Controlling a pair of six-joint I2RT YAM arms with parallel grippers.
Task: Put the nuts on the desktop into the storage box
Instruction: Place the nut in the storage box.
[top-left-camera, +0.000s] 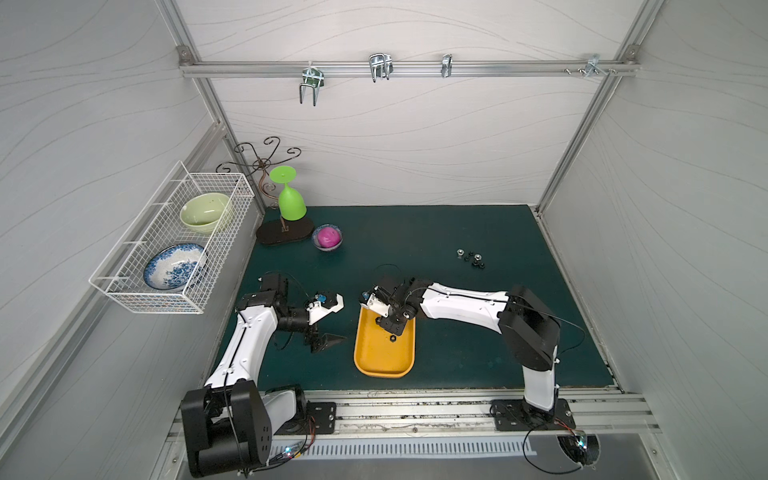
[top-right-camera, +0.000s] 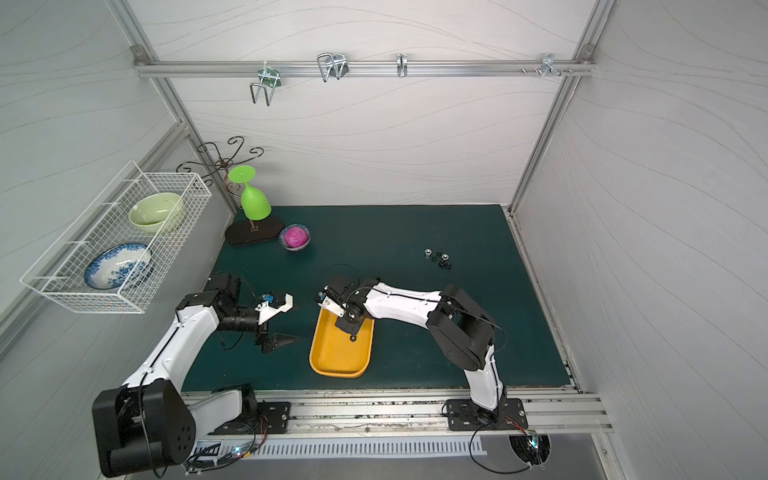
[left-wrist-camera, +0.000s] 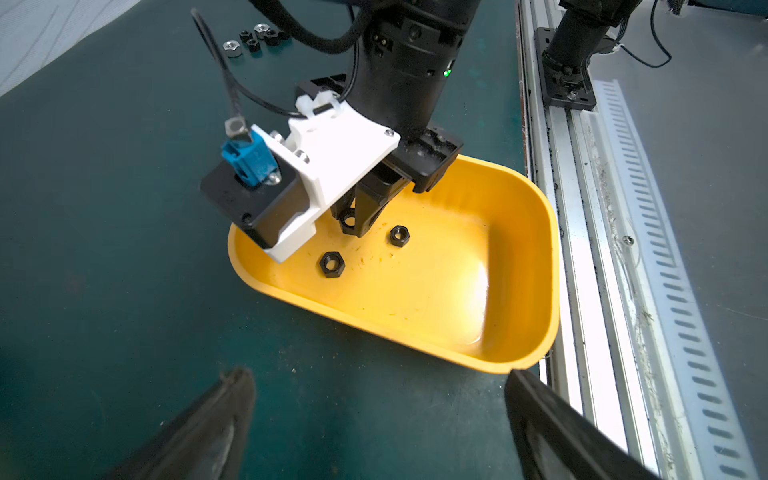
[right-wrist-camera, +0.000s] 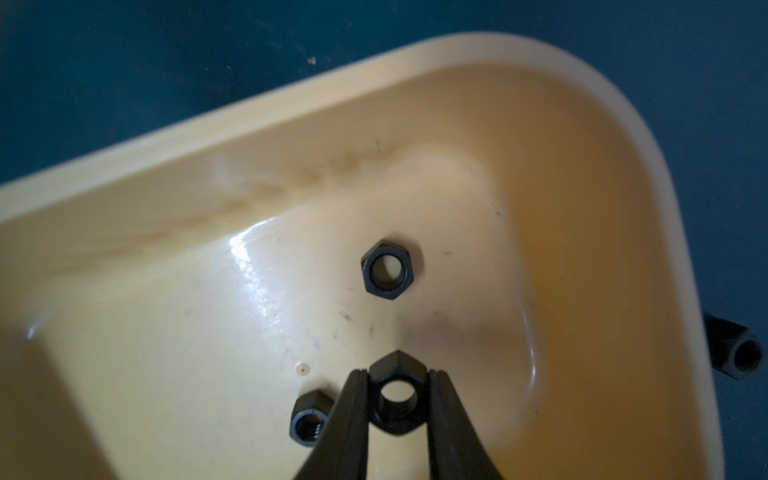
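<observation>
Partly done: two nuts (left-wrist-camera: 331, 264) in box (left-wrist-camera: 540, 249).
Right gripper (left-wrist-camera: 355, 224) clamped on third nut (right-wrist-camera: 399, 399) above it; left gripper (left-wrist-camera: 376, 376) apart; cluster (top-left-camera: 471, 257) waiting far right on bench (top-left-camera: 415, 232).

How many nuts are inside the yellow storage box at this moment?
3. One loose nut lies on the floor of the storage box, a second nut beside the right pincer, whose jaws clamp the held nut. Others may hide beneath.

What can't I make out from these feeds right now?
Loose nuts on the desktop: too small to count in both top views.
Held nut: indistinguishable from the black right jaws in both top views.
Dark object beside the storage box: blurred and cut by the frame edge, right wrist view.
</observation>
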